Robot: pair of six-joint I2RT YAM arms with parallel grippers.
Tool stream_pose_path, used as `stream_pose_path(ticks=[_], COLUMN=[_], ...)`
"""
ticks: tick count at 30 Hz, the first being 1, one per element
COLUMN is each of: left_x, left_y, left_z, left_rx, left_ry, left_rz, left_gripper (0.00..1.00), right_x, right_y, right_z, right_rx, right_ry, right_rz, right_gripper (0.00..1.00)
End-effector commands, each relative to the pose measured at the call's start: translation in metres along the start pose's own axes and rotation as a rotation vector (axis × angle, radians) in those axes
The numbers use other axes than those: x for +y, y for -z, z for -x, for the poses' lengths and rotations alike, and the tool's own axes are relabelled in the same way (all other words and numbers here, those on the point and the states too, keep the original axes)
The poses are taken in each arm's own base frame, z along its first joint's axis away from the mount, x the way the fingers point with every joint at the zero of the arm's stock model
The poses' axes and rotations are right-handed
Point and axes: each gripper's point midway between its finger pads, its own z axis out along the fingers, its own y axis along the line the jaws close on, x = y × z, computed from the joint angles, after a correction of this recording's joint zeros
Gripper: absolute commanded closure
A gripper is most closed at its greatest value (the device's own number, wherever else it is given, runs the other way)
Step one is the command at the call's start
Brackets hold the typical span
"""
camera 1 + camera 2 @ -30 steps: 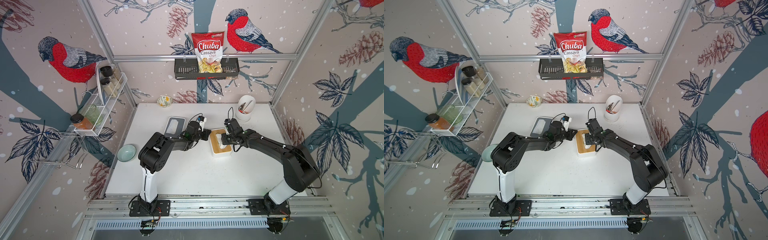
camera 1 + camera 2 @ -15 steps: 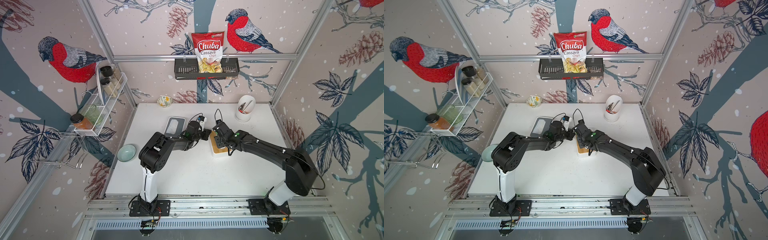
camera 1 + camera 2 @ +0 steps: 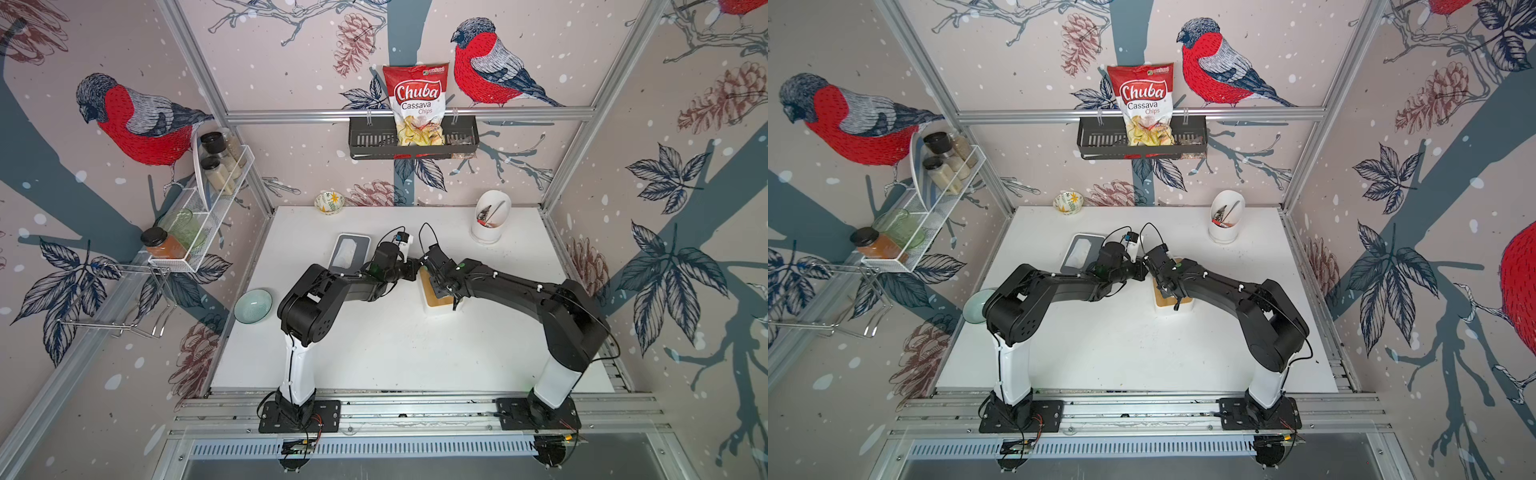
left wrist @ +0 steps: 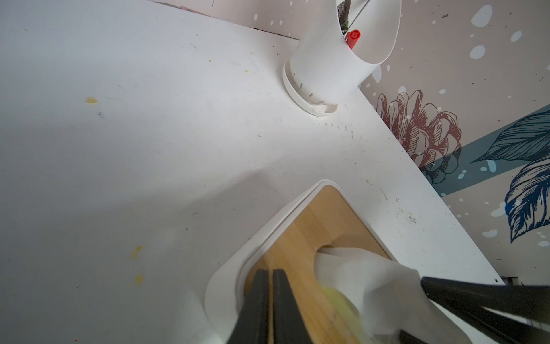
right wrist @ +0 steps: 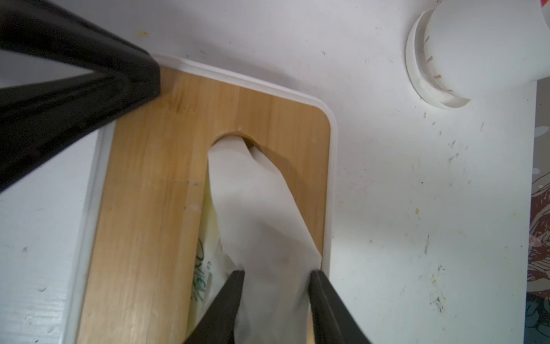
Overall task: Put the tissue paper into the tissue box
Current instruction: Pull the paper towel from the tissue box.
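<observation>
The tissue box point(image 3: 435, 300) is white with a wooden lid point(image 5: 154, 178) and stands mid-table; it also shows in the other top view point(image 3: 1168, 306). White tissue paper point(image 5: 259, 208) stands up out of the lid's oval slot, and the left wrist view shows it too point(image 4: 357, 268). My right gripper point(image 5: 276, 272) hangs over the slot, its two fingers pressed on either side of the tissue. My left gripper point(image 4: 271, 272) is shut with nothing in it, its tips resting on the lid near a corner. In both top views the two wrists meet above the box's far end.
A white utensil holder point(image 3: 487, 226) stands at the back right. A grey tray point(image 3: 351, 253) lies just behind the left arm. A teal bowl point(image 3: 253, 305) sits at the left edge and a small floral bowl point(image 3: 329, 202) at the back wall.
The right gripper has turned almost in place over the box, and its jaws have narrowed onto the tissue. The left arm has not moved.
</observation>
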Motion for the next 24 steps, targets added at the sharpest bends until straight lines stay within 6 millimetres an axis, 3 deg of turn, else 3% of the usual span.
stream_pose_path(ticks=[1,6,13,14,16,19,24], left_x=[0.004,0.003,0.002,0.003,0.003,0.008,0.032], left_y=[-0.001,0.001,0.015,0.018,0.026,0.043,0.093], left_z=[-0.006,-0.005,0.007,0.01,0.017,0.024,0.052], left_rx=[0.025,0.021,-0.02,-0.029,-0.056,-0.085,-0.166], left_ry=[0.003,-0.003,-0.024,-0.024,-0.025,-0.022,-0.017], left_rz=[0.016,0.019,0.05,0.057,0.067,0.1,0.238], left_gripper=[0.88,0.88,0.89,0.88,0.89,0.89,0.85], right_x=[0.005,0.002,-0.013,-0.014,-0.015,-0.016,-0.037], right_y=[-0.004,0.003,0.025,0.025,0.025,0.03,0.043], right_z=[0.008,0.019,0.037,0.036,0.034,0.031,0.028], right_rx=[-0.017,-0.057,-0.134,-0.132,-0.123,-0.127,-0.172], right_ry=[-0.008,-0.058,-0.164,-0.174,-0.188,-0.202,-0.286], right_rz=[0.035,0.072,0.141,0.154,0.185,0.205,0.256], right_gripper=[0.65,0.81,0.86,0.83,0.64,0.45,0.37])
